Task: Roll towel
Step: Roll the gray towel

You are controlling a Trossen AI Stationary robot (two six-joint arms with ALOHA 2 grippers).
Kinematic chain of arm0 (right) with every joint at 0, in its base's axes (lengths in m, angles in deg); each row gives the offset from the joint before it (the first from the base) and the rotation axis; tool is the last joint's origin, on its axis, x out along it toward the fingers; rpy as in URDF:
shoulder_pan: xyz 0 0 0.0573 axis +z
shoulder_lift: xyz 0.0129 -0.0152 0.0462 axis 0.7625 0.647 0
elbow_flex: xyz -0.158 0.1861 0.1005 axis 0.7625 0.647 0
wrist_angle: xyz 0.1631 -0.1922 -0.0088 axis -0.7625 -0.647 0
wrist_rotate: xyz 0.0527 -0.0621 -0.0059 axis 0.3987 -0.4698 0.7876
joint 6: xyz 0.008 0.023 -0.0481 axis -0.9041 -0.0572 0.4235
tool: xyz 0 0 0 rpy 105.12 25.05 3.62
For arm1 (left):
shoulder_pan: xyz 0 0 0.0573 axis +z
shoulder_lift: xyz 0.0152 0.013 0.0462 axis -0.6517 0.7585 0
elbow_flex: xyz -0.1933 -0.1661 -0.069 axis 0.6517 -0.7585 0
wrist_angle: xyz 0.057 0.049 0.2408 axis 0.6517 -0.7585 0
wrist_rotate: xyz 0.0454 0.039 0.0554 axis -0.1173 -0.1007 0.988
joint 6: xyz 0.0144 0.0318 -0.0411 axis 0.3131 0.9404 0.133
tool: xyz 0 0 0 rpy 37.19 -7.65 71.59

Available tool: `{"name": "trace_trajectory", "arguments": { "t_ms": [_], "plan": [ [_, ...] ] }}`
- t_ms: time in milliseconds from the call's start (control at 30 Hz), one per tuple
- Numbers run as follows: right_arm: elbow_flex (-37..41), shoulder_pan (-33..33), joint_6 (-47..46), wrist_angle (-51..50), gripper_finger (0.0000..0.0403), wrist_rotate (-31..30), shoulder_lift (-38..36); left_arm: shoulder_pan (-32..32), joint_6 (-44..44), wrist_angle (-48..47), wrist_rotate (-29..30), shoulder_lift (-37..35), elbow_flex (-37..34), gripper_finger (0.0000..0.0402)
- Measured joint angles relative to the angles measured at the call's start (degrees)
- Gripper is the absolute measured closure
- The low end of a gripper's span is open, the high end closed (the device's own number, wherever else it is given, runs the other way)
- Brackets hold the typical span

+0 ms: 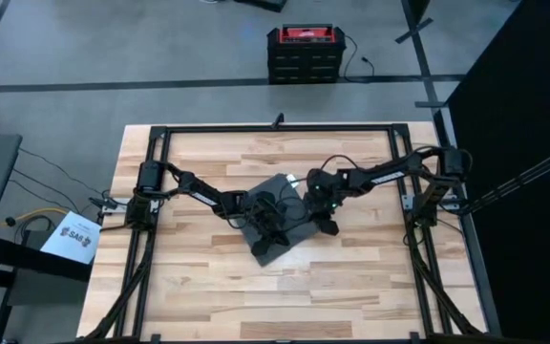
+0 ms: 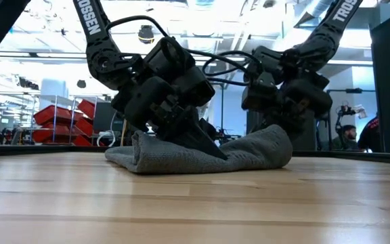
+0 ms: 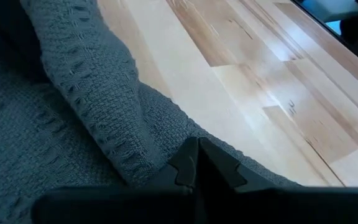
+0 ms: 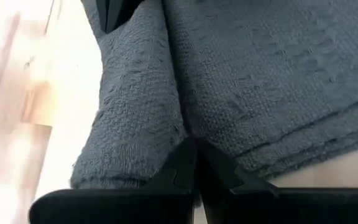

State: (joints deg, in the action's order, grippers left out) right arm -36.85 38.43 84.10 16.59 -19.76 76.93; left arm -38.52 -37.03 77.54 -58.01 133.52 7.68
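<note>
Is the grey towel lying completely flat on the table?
No, in the low view the towel is bunched up, with a raised fold at each end where the arms press on it.

**Even overhead light, soft close-ups**

The high view is evenly lit and sharp, the table (image 1: 208,277) pale and free of glare, with only a short dark shadow under the arms; the low view looks into bright ceiling lights, so the arms read as near silhouettes and the near wood lies soft, out of focus; in both wrist views the towel (image 3: 36,143) shows crisp weave at mid-frame while the dark fingers (image 4: 185,168) blur; bare wood washes out to near white.
</note>
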Motion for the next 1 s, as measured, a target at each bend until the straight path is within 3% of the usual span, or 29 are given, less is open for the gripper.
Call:
{"name": "trace_trajectory", "arguments": {
  "t_ms": [667, 1000],
  "plan": [
    [0.1, 0.9, 11.4, -5.2, 0.0399, -6.7, -4.2, -0.5, 0.0, -0.3, 0.9, 0.0, 0.1, 0.0402],
    [0.1, -0.7, 11.0, -7.1, 0.0301, -7.8, -4.9, -0.6, 0.0, -0.1, 0.7, 0.0, 0.1, 0.0402]
  ]
}}
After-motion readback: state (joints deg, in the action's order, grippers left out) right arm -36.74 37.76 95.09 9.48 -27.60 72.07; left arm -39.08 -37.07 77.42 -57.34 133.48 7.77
